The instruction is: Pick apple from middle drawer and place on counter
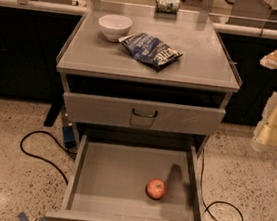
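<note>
The apple [156, 189], small and red with a yellowish patch, lies on the bare floor of the open middle drawer [105, 179], right of centre near the front. The drawer is pulled out towards me, with its dark loop handle at the bottom edge. The counter [199, 64] is the flat grey-beige top of the cabinet above. My gripper [274, 124] shows as white and yellowish parts at the right edge of the view. It hangs beside the cabinet, above and to the right of the drawer and well apart from the apple.
On the counter stand a white bowl [114, 26] at the back left, a dark blue chip bag [152, 50] in the middle and a can [167, 4] lying at the back edge. A closed drawer front [144, 114] sits above the open one. Black cables [38, 145] run over the speckled floor.
</note>
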Tool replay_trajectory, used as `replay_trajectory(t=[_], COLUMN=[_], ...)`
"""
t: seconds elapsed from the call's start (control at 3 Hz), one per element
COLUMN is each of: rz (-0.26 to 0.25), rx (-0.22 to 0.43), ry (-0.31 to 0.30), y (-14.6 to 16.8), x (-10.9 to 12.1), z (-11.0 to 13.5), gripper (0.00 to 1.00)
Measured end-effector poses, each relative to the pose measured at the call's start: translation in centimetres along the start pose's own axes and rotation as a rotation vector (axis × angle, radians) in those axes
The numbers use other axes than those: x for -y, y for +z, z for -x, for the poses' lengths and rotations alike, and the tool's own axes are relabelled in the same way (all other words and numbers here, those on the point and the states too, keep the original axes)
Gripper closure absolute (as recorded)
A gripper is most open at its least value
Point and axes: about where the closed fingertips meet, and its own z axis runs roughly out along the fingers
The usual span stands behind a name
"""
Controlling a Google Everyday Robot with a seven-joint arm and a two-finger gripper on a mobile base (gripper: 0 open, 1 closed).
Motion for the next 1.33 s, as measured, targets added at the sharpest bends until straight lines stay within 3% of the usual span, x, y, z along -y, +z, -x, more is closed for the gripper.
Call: replay_trajectory(t=[0.33, 0.67, 1.0, 1.33], rz=[-0.011, -0.040, -0.074, -0.057], rx=[0.003, 0.042, 0.126, 0.230], ry=[-0.003, -0.026, -0.056, -0.068], y=[0.1, 1.1, 3.1, 7.9], x=[-0.3, -2.9, -7.6, -12.0], z=[0.0, 0.9, 2.4, 4.5], gripper=[0.00, 0.00, 0.00, 0.00])
